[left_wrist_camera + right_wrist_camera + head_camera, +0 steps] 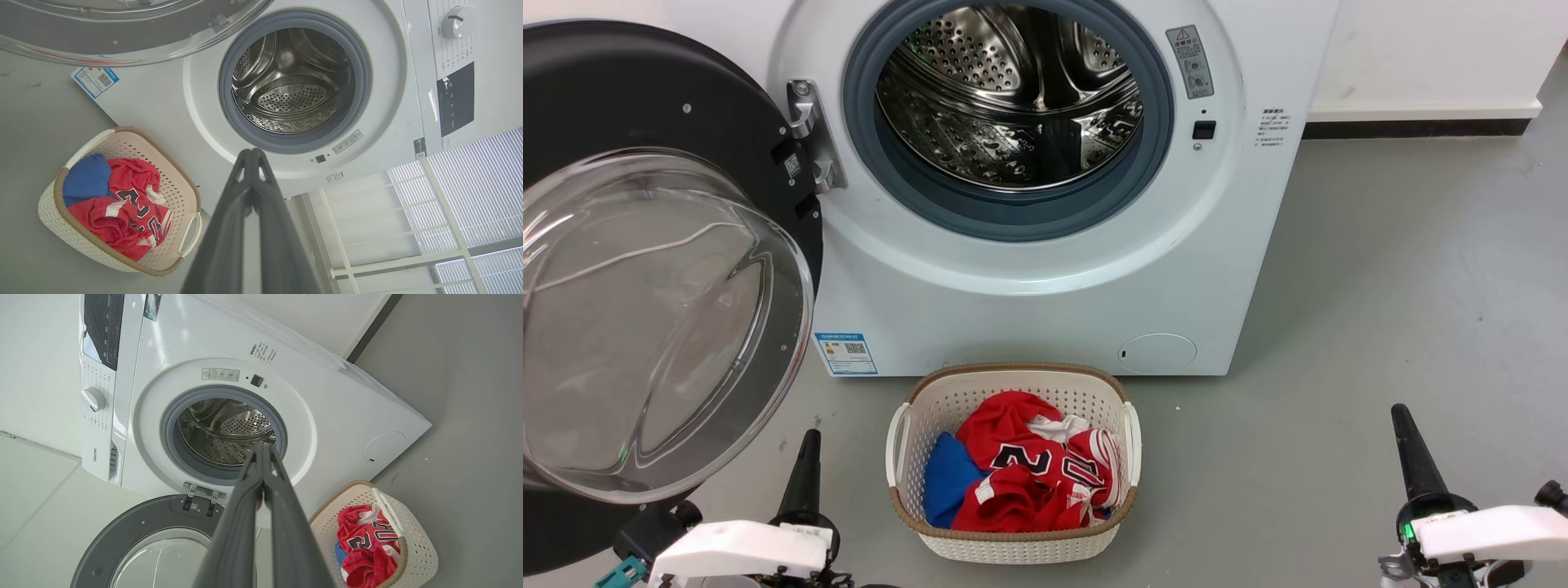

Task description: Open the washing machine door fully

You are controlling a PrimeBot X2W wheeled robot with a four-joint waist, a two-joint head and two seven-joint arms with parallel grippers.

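From the head view, the washing machine (1045, 286) is standing on a grey floor (1380, 286) against a white wall (1421, 49) with a dark skirting strip (1413, 128). The washing machine door (645, 90) is hanging wide open at the machine's left side on its metal hinge (809, 135). Its glass bowl (645, 327) is bulging toward the camera, and the steel drum (1013, 98) is lying bare inside the grey gasket (1013, 219). A white laundry basket (1013, 549) is sitting on the floor just in front of the machine, holding a red jersey (1029, 474) and a blue garment (946, 482). The left gripper (809, 441) is pointing up beside the door's lower edge, near the basket's left handle. The right gripper (1401, 418) is hovering over open floor, well apart from everything. Bare floor is stretching out to the right of the machine.

The left wrist view is looking along the left gripper's fingers, which are pressing together at the tips with nothing between them, apart from the machine front. It is adding a control dial (458, 21), a dark display panel (455, 100) and a slatted window (470, 196).

The right wrist view is showing the right gripper likewise clenched and empty, in front of the drum opening. The door's grey inner ring (122, 522) is lying below the hinge.
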